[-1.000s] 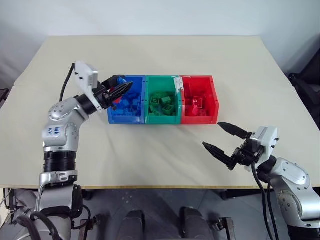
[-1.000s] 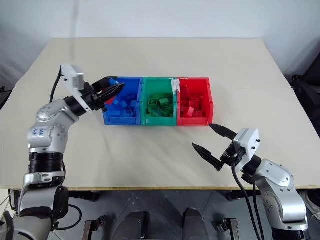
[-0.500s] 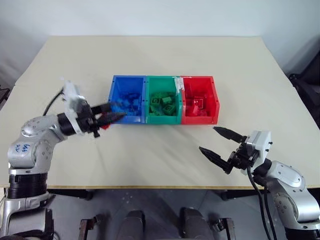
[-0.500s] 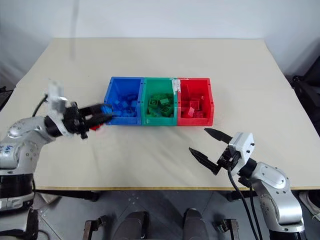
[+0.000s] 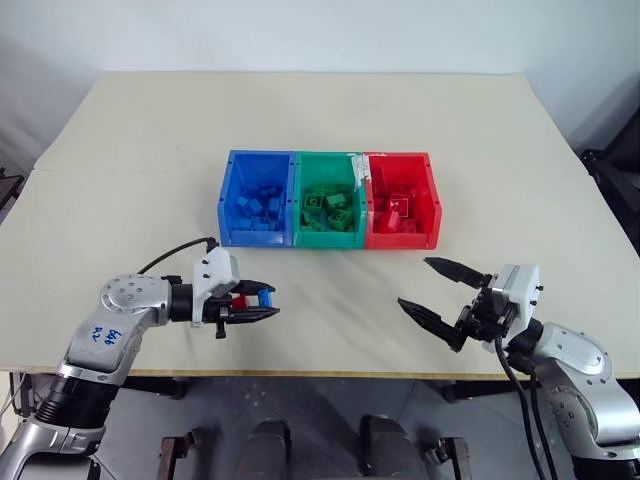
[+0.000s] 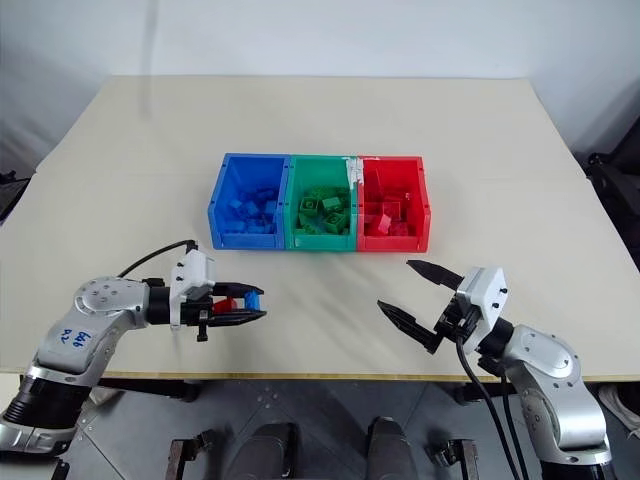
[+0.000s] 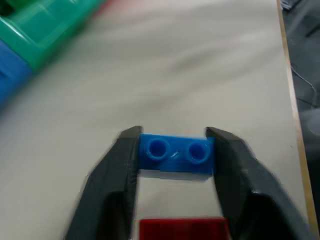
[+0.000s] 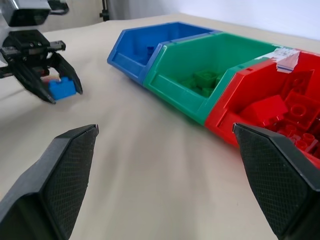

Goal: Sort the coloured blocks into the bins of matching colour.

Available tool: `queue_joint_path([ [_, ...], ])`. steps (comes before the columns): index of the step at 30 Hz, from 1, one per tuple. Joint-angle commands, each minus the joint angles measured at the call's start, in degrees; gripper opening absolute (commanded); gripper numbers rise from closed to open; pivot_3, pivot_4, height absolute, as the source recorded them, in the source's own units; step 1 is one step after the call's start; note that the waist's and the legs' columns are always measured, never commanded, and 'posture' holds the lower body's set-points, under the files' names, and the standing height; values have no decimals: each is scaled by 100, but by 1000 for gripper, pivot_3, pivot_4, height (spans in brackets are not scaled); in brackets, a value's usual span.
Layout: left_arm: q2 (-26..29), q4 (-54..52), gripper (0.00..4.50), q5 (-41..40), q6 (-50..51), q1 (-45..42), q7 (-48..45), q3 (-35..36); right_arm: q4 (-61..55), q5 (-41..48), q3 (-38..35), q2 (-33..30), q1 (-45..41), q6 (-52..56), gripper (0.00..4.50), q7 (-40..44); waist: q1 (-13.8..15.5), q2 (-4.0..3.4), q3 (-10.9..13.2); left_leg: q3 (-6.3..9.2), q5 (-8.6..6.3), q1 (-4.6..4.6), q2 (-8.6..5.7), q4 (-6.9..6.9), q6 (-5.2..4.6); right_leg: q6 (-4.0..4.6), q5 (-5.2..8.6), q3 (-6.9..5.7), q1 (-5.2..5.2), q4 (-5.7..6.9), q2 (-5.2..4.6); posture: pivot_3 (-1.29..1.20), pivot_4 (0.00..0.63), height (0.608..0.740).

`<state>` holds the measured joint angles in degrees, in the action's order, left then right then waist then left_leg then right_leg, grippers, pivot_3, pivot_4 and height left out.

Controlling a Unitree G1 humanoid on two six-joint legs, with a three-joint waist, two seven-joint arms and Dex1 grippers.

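Three joined bins [image 5: 329, 238] mid-table [image 5: 320, 120], blocks [image 5: 327, 208] inside, two blocks [image 7: 176, 152] between left fingers [image 7: 122, 160] near front edge

Glossy plastic bins [image 5: 258, 238], matt smooth tabletop [image 5: 330, 120] (wood-like), studded plastic blue block [image 7: 175, 152]

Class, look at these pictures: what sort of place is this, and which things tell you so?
Probably a lab or test room. A bare beige table stands against a plain white wall, bearing just three joined bins of toy bricks. Cables hang under the table edge.
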<state>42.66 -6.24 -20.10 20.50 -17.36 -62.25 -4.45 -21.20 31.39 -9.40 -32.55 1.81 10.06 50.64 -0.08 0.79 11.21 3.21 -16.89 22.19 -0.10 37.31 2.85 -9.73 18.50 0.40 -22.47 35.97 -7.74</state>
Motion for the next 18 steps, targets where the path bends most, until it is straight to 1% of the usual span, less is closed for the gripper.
queue_joint_path([
  [1,141,-126,3424,96,-138,2,-202,-64,-94,19,-27,-161,38,-20,4500,180,-1,0,0,0,0,0,0,0,0,0,0,0,0,0,0,0,150,740],
  [4,231,-10,4393,221,-292,-78,-302,-77,-122,-9,-22,-341,102,-51,4500,400,0,0,0,0,0,0,0,-1,0,0,0,0,0,-1,0,0,150,740],
  [5,288,29,4453,258,-347,-129,-381,-85,-132,-20,-14,-453,142,-70,4500,550,1,0,0,0,0,0,0,-1,0,0,0,0,0,0,0,0,150,740],
  [10,393,126,4453,480,-351,-501,-539,-248,-155,16,30,-932,202,-73,4500,1141,14,0,0,0,-6,0,0,4,-11,0,0,-1,2,-2,0,0,150,740],
  [14,275,132,4453,639,-52,-820,-492,-522,-74,-37,74,-991,96,-97,4500,1274,6,0,0,0,-6,0,0,5,-11,0,0,-1,2,0,0,0,150,740],
  [18,333,-3,4453,786,390,-960,-537,-825,-59,-52,148,-999,9,-99,4500,1415,-4,0,0,0,-2,0,0,3,-4,0,0,-1,1,0,1,0,150,740],
])
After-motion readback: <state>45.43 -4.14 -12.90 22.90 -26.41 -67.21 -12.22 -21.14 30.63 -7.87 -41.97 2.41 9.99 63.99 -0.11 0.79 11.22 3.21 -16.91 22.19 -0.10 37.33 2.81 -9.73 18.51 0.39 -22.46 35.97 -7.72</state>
